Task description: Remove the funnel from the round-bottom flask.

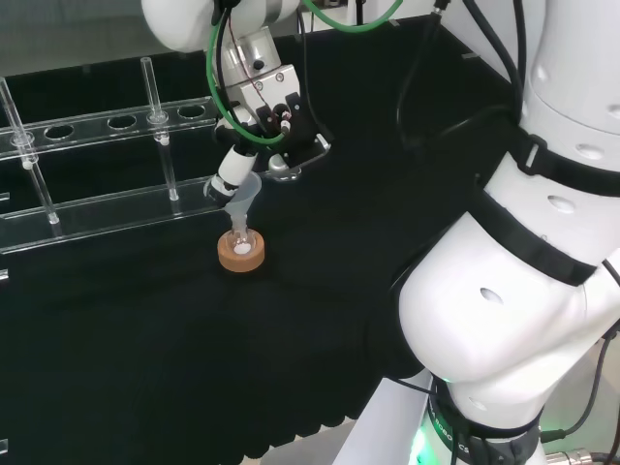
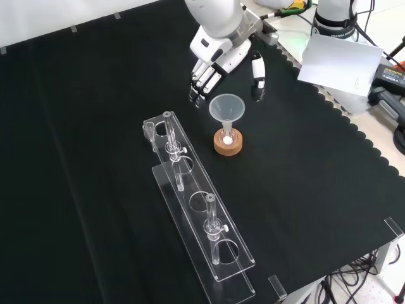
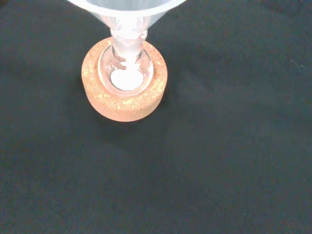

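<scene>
**Funnel seated in flask, hand poised above**

Down on the bench [image 2: 95, 126]: black cloth all over, scalloped along the right edge in the front view, with pale floor past the edge. Centre of the cloth, a cork ring [image 2: 228, 144] carrying a small round-bottom flask [image 2: 228, 135], something white at its bottom, plain to see in the wrist view. Standing in the flask's neck, upright, a clear funnel [image 2: 226, 107], wide mouth up, stem down inside.

Just above and behind the funnel in the front view, the hand [image 2: 218, 60], black and white, fingers [image 2: 199, 81] hanging down relaxed and spread, thumb [image 2: 257, 76] off to the right side of the funnel's rim. Open, holding nothing. From the head view, fingertips down close by the funnel's rim; touching or not, cannot tell.

Left of the cork ring in the front view, a long clear rack [image 2: 196, 215] lying slantwise across the cloth, round holes along it, with a few slim clear tubes standing upright. Near the flask, well apart from the hand.

At the top right of the front view, past the cloth, a grey sheet [image 2: 338, 60], cables and kit. In the head view, green cables [image 1: 339, 19] looping over the wrist.
</scene>
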Motion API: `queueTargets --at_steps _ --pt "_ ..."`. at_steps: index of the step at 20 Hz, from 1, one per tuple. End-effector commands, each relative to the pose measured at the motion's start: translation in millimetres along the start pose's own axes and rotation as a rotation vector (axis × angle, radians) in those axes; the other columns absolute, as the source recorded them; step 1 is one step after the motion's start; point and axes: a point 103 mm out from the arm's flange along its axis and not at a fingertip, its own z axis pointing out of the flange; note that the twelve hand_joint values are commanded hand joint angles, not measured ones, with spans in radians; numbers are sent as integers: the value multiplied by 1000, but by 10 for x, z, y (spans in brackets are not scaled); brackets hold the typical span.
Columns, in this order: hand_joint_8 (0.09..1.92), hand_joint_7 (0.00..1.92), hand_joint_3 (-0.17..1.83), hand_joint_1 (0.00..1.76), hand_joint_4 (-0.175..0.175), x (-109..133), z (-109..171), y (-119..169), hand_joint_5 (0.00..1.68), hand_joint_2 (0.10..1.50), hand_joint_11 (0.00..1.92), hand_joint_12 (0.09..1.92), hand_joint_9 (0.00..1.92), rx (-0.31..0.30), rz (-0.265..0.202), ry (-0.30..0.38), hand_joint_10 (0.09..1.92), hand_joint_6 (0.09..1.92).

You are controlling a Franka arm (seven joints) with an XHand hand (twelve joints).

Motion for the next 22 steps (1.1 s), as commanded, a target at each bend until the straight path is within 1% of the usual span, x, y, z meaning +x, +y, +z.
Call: queueTargets --at_steps 1,7,12,18,22 --pt "345 0 227 555 12 78 28 64 74 631 311 1526 77 35 -13 -44 960 87" --pt "356 0 227 597 15 118 72 160 85 640 318 1524 83 54 -23 -72 958 87" --pt "362 0 231 632 18 126 112 223 94 648 328 1520 85 64 -29 -80 956 87" --pt "387 0 241 694 21 100 173 278 111 653 340 1506 96 80 -26 -85 950 87" --pt "428 0 265 714 21 71 212 286 138 647 348 1496 122 80 -20 -85 936 87"
